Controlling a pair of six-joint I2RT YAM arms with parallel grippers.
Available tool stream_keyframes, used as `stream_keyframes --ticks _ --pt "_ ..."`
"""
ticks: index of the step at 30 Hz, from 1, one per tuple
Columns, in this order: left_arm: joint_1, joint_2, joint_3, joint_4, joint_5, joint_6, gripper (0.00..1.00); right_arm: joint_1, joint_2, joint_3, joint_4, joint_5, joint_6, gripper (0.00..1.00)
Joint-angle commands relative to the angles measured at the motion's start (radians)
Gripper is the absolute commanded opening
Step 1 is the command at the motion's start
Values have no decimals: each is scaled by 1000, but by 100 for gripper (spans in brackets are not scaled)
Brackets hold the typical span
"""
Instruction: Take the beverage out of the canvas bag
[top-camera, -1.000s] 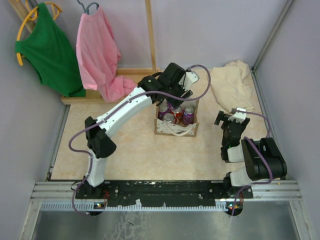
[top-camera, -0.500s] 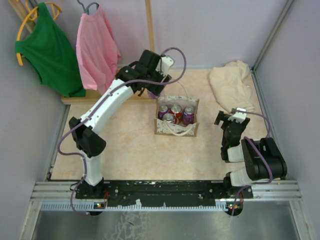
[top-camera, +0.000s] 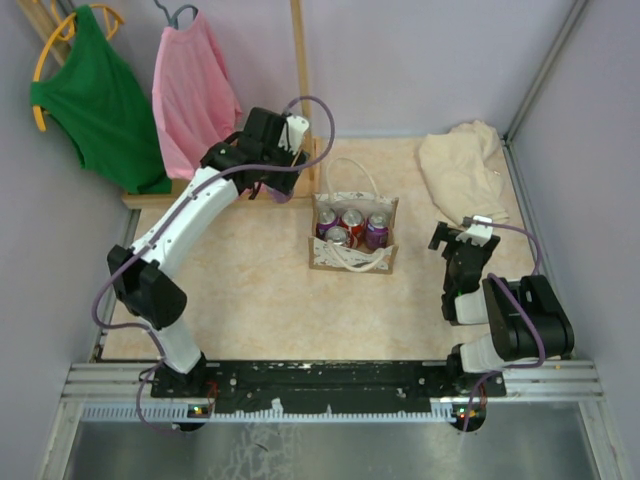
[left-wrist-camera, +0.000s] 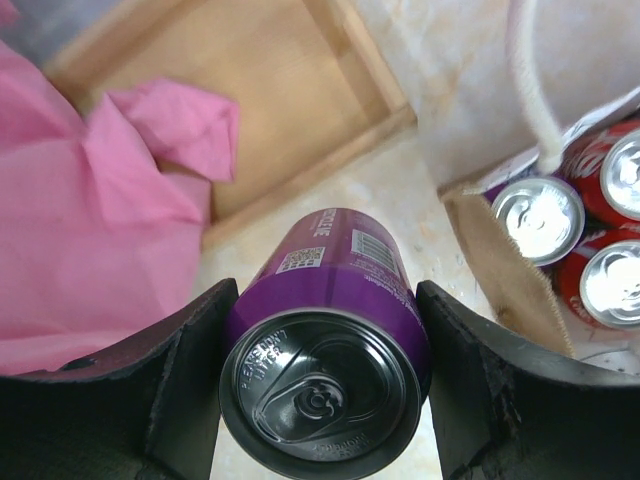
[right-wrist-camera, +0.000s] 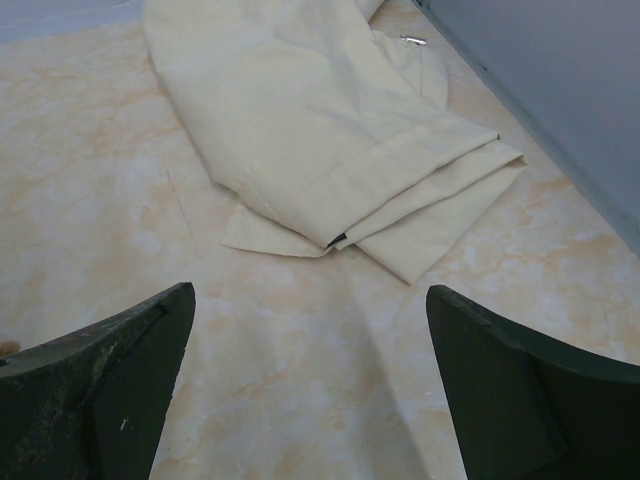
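Purple can (left-wrist-camera: 325, 390) clamped in left tool (left-wrist-camera: 325, 300), moved left of canvas bag (top-camera: 340, 201) (seemingly airborne) | right tool (right-wrist-camera: 308, 330) apart.

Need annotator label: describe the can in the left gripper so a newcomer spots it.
Start at the pink shirt hanging back left; beside its hem, left of the canvas bag, is the left gripper. The purple can clamped between its fingers is the only can outside the bag; the other cans stand inside it.
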Motion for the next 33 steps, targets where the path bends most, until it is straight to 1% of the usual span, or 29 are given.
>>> stream_keyframes --ticks 1,7,13,16,19,26,31,33 --pt "31 -52 -136 127 18 -55 0 9 2 14 43 17 -11 99" --pt "50 -78 -359 244 3 -102 0 9 2 14 44 17 -10 99" --pt "56 -85 -494 373 11 -133 0 9 2 14 42 17 -11 99" --pt "65 -81 -522 405 8 -165 0 9 2 14 44 17 -11 99" --pt "65 -86 -573 475 1 -188 0 9 2 14 43 17 -11 99" --pt "66 -78 -627 554 -39 -204 0 9 2 14 43 17 -11 99" --pt "67 -82 -666 622 -32 -204 0 9 2 14 43 17 -12 99" --pt "67 -66 -652 612 -34 -204 7 9 2 14 43 17 -11 99"
